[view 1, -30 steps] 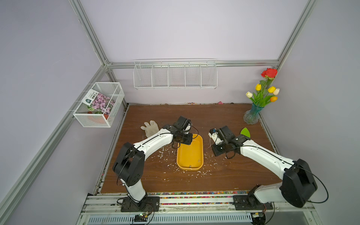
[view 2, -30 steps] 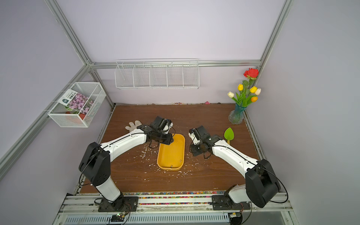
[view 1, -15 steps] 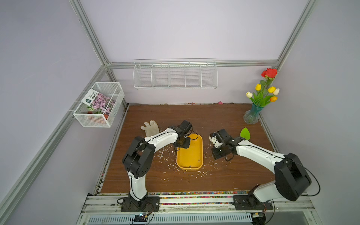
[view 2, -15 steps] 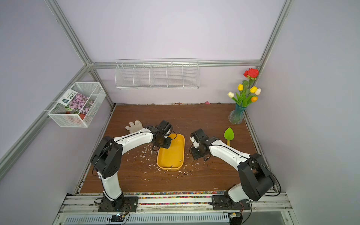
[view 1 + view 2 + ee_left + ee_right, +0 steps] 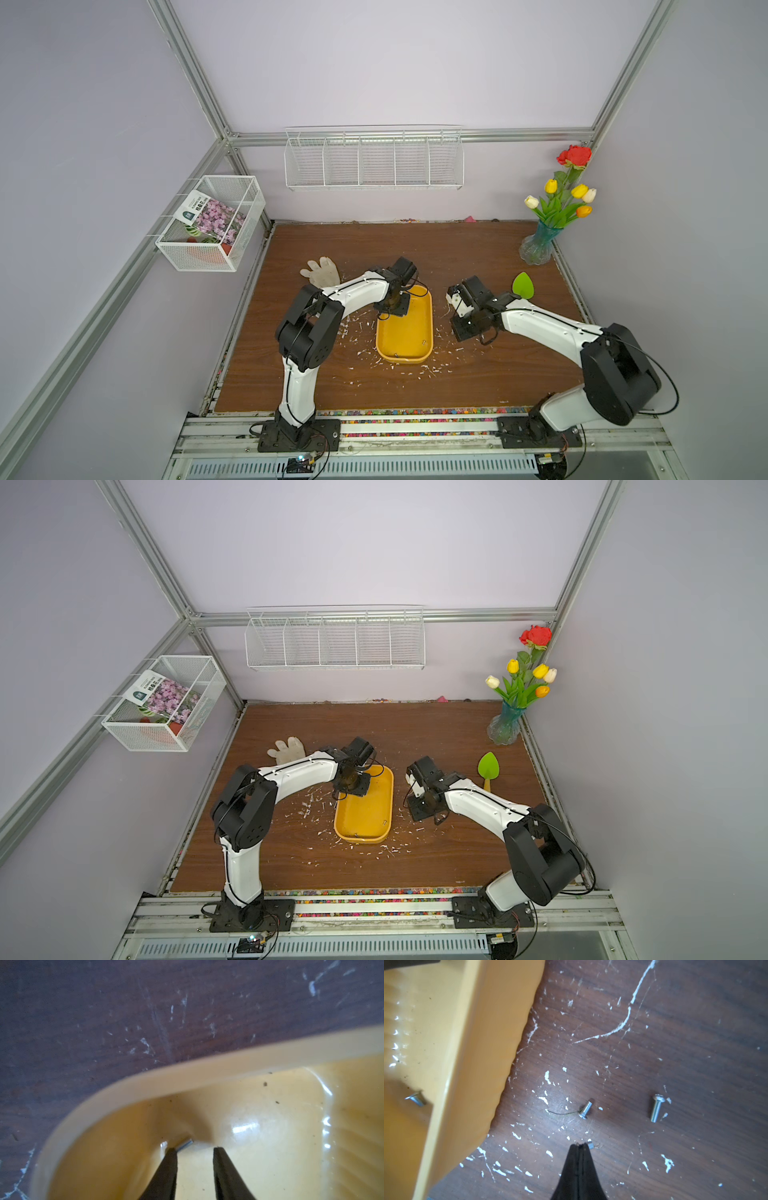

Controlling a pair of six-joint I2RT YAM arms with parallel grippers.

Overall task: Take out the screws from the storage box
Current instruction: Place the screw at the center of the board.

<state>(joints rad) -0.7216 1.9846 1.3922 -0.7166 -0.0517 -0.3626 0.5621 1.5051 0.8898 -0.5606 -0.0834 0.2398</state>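
Note:
The yellow-orange storage box [image 5: 431, 324] [image 5: 365, 812] lies mid-table in both top views. My left gripper [image 5: 194, 1150] reaches down into its far left corner, jaws open; one fingertip [image 5: 171, 1153] touches a small silver screw [image 5: 185, 1144] on the floor. Two more screws [image 5: 423, 342] [image 5: 397, 354] lie near the box's front end. My right gripper [image 5: 581, 1144] hovers over the table just right of the box wall [image 5: 467, 1064], shut, with a small silver screw end [image 5: 590, 1145] poking out at its tips. Two screws [image 5: 586, 1110] [image 5: 657, 1110] lie on the wood; another [image 5: 416, 1098] is in the box.
White shreds [image 5: 353, 328] litter the wood around the box. A pale glove [image 5: 321, 270] lies behind the left arm, and a green leaf-shaped scoop [image 5: 523, 284] behind the right. A vase of flowers [image 5: 540, 245] stands back right. Wire baskets [image 5: 374, 160] [image 5: 212, 224] hang on the walls.
My left gripper has come down into the box's far left corner and its jaws have parted a little more. The right gripper stays shut beside the box, its arm drawn in closer.

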